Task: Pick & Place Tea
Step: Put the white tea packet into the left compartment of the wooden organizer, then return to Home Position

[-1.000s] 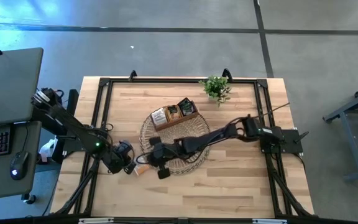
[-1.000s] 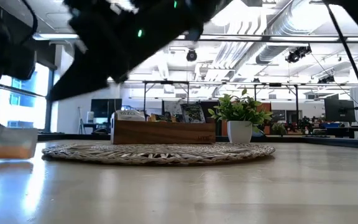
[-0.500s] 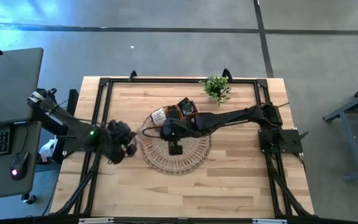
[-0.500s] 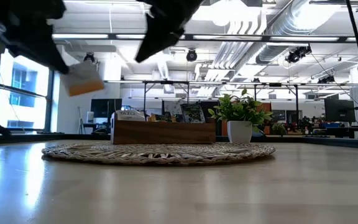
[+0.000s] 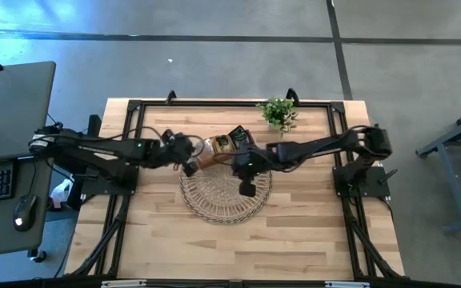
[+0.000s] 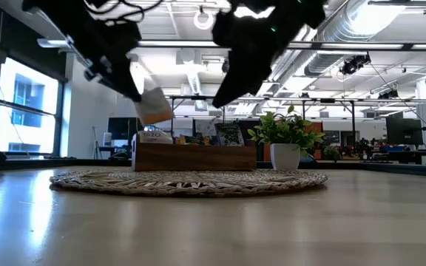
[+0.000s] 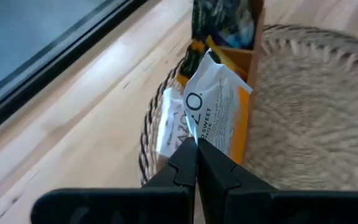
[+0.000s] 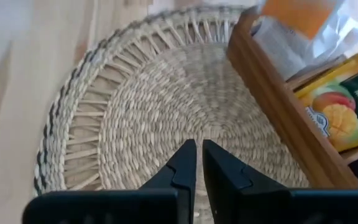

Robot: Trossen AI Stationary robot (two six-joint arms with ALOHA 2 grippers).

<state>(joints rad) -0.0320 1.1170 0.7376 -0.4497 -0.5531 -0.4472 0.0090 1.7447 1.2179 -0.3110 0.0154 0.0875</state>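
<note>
My left gripper [image 5: 189, 159] hovers over the left end of the brown wooden tray [image 5: 229, 152] and is shut on a white and orange tea packet [image 7: 219, 109]. The same packet shows in the low view [image 6: 152, 109], above the tray [image 6: 194, 157]. More packets stand in the tray's compartments [image 8: 331, 109]. My right gripper [image 5: 245, 182] hangs shut and empty over the round woven mat [image 5: 224, 196], just in front of the tray [image 8: 278, 106]. The tray rests on the mat's far part. My left gripper pinches the tea packet by one edge [image 7: 197, 129] between its two fingers [image 7: 182, 165]. The packet is lifted clear and sticks out ahead of the fingertips, tilted, over the tray's left end and the mat's rim [image 7: 151, 124].
A small green potted plant [image 5: 278, 113] stands on the table behind the tray, toward the right. Black frame rails [image 5: 134, 128] run along the table's edges. Bare wood [image 5: 238, 248] lies on the near side of the mat.
My left gripper has picked the packet up off the table by the mat's near left rim. It has carried it up and toward the far right, over the tray's left end. My right gripper has drawn back from the mat's near left rim toward the right and far side.
</note>
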